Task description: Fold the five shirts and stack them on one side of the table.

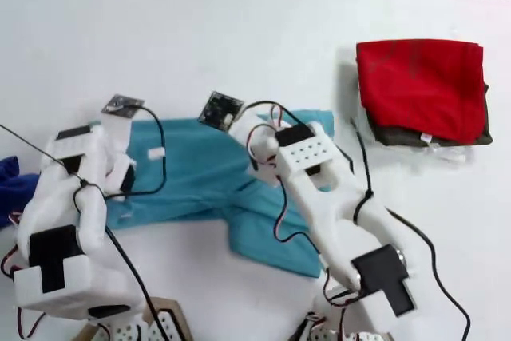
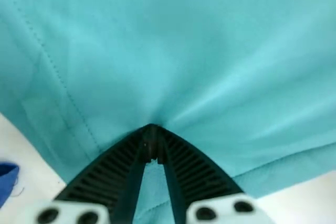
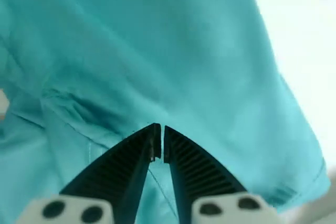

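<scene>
A teal shirt (image 1: 200,173) lies spread and partly bunched in the middle of the white table (image 1: 239,37). My left gripper (image 1: 124,175) sits at the shirt's left end. In the left wrist view it (image 2: 151,132) is shut on a pinch of teal cloth (image 2: 184,51), with creases fanning out from the tips. My right gripper (image 1: 259,145) is over the shirt's upper middle. The right wrist view has it (image 3: 157,132) slightly open above the teal fabric (image 3: 157,51). A folded red shirt (image 1: 421,85) tops a dark green one (image 1: 391,135) at the right.
A blue shirt (image 1: 12,181) lies crumpled at the table's left edge and appears as a blue corner (image 2: 5,179) in the left wrist view. Cables trail from both arms across the teal shirt. Bare table stretches along the far side.
</scene>
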`<state>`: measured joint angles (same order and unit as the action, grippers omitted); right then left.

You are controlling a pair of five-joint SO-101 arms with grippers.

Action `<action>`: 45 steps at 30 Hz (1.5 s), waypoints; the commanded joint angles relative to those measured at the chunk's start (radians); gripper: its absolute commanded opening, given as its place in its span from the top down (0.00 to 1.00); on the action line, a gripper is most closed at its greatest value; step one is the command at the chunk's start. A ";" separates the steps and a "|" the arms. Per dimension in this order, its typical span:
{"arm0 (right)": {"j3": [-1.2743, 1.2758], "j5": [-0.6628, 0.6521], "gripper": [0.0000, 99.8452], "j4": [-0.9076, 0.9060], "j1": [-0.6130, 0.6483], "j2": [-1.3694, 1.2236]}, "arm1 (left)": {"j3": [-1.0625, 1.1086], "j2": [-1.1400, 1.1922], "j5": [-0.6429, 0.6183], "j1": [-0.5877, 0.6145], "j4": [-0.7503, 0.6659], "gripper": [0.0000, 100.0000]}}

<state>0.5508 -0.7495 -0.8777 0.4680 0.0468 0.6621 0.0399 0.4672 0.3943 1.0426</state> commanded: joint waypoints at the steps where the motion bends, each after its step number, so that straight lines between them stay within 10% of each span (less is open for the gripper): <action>1: -0.005 -0.003 0.98 0.044 0.008 -0.038 | 0.008 0.002 0.003 0.017 -0.017 0.97; 23: 0.002 -0.008 0.98 -0.433 0.136 0.189 | 0.008 0.002 0.003 0.018 -0.018 0.97; 35: 0.040 -0.006 0.76 -0.248 0.131 0.071 | 0.008 0.002 0.002 0.018 -0.018 0.97; 45: 0.034 -0.006 0.91 -0.234 0.133 -0.008 | 0.008 0.002 0.002 0.018 -0.018 0.97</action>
<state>0.5969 -0.7526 -1.1185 0.5953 0.0391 0.6621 0.0399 0.4657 0.3943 1.0411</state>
